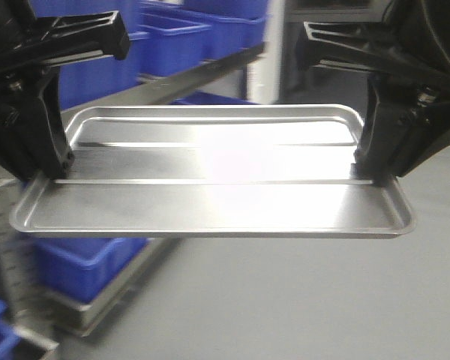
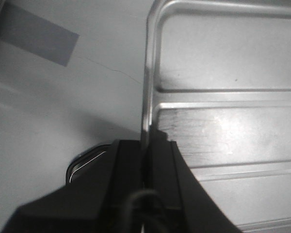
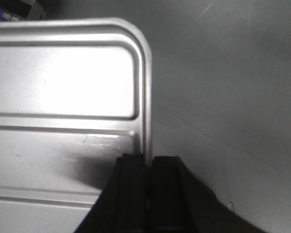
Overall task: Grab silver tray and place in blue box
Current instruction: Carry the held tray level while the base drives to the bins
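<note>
The silver tray (image 1: 210, 172) is held level in the air between my two grippers. My left gripper (image 1: 56, 174) is shut on the rim of its left short side, and my right gripper (image 1: 367, 174) is shut on the rim of its right short side. In the left wrist view the tray (image 2: 223, 131) has its rim pinched between the black fingers of the gripper (image 2: 146, 145). The right wrist view shows the same for the tray (image 3: 63, 87) and gripper (image 3: 148, 162). A blue box (image 1: 82, 266) sits below the tray's front left corner, partly hidden by the tray.
Several more blue crates (image 1: 172, 37) stand on shelving at the back, behind a flat steel rail (image 1: 172, 86). The blue box below rests on a metal frame (image 1: 97, 311). Grey floor (image 1: 307, 300) lies under the tray's right side. A grey patch (image 2: 39, 36) marks the floor.
</note>
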`<state>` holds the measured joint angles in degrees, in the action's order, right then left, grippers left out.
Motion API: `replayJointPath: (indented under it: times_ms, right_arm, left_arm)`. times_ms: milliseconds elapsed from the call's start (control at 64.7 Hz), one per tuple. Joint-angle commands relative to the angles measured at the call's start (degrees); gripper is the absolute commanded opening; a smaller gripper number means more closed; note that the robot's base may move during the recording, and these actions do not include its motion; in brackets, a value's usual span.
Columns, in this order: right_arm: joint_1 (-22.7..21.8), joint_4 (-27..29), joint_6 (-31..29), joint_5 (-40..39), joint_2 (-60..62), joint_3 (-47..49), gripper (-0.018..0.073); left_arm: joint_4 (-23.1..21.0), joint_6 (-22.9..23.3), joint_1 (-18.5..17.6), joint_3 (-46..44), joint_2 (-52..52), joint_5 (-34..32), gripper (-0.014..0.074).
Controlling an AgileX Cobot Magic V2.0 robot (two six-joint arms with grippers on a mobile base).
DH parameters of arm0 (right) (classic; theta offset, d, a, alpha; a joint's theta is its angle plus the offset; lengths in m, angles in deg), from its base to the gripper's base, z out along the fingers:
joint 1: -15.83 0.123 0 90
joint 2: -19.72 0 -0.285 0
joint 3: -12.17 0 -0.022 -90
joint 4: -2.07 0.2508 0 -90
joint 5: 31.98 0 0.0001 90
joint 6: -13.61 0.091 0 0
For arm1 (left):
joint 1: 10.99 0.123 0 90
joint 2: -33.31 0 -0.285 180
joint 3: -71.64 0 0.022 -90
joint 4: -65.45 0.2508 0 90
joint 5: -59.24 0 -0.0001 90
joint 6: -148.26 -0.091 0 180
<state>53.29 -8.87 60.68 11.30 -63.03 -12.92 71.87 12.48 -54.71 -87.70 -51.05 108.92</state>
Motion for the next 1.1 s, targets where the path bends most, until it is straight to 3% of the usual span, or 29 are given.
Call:
replayJointPath:
  times_ms: [0,1081]
  right_arm:
    - [-0.40,-3.45,-0.72,-0.01,1.87,1.29,0.0050]
    - [-0.40,-3.45,-0.72,0.25,1.87,1.29,0.0050]
  left_arm:
    - [2.03,-0.28,-0.18,-1.15,1.93,0.82,-0.0104]
    - [2.03,-0.28,-0.18,-1.15,1.93,0.82,-0.0104]
